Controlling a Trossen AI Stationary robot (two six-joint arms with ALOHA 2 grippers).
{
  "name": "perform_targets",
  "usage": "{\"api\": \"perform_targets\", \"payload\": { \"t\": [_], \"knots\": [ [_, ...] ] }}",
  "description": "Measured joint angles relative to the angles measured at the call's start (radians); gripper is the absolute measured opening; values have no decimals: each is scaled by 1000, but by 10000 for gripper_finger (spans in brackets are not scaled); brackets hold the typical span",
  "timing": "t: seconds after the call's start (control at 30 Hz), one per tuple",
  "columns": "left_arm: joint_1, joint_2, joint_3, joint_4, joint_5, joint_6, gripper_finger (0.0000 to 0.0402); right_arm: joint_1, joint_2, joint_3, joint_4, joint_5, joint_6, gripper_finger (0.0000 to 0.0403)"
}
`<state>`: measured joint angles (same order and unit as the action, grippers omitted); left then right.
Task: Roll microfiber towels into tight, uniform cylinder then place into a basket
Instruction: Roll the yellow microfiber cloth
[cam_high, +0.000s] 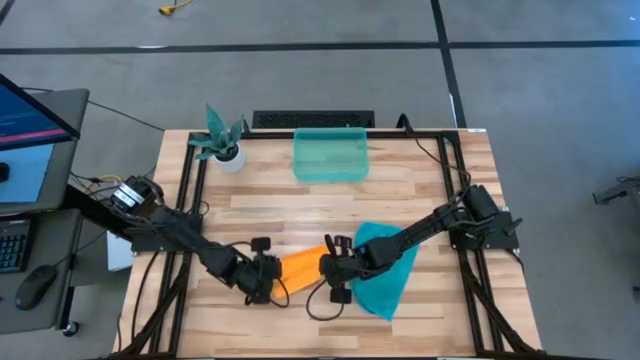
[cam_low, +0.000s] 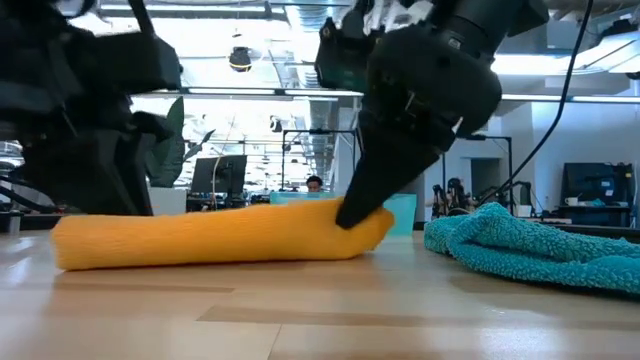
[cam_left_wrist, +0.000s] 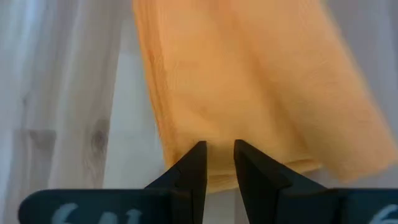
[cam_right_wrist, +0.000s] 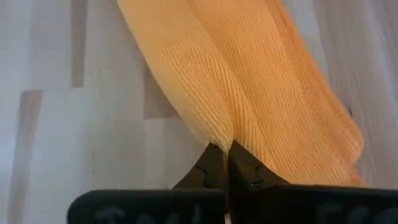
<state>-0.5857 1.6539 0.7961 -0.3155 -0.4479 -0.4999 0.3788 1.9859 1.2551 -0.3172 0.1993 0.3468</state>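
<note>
Folded orange towel (cam_high: 300, 266) near the table's (cam_high: 400, 200) front edge: right gripper (cam_right_wrist: 225, 149) pinches its right end; left gripper (cam_left_wrist: 219, 155), fingers slightly parted, is over its left end.

Even, diffuse overhead light is seen in the high view; only faint shadows are cast under the arms on the table (cam_high: 330, 205). In the low view, bright ceiling strips are blown out and the arms are rendered as near-black silhouettes against them; a soft sheen is reflected on the near tabletop, which is out of focus. Both wrist views are washed out and pale, with the orange towel (cam_left_wrist: 249, 81) softly blurred in the left one, its weave sharper in the right.
</note>
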Motion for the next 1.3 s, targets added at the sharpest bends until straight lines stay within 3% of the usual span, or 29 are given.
{"api": "perform_targets", "payload": {
  "t": [0.27,0.97,1.3],
  "knots": [
    [-75,0,107,-143,-87,-21,75,-15,0,0,14,-43,82,19],
    [-88,2,88,-104,-85,-38,75,-22,-38,1,7,-72,188,10],
    [-162,2,92,-51,-116,16,75,-29,-38,1,3,-72,203,9]
  ]
}}
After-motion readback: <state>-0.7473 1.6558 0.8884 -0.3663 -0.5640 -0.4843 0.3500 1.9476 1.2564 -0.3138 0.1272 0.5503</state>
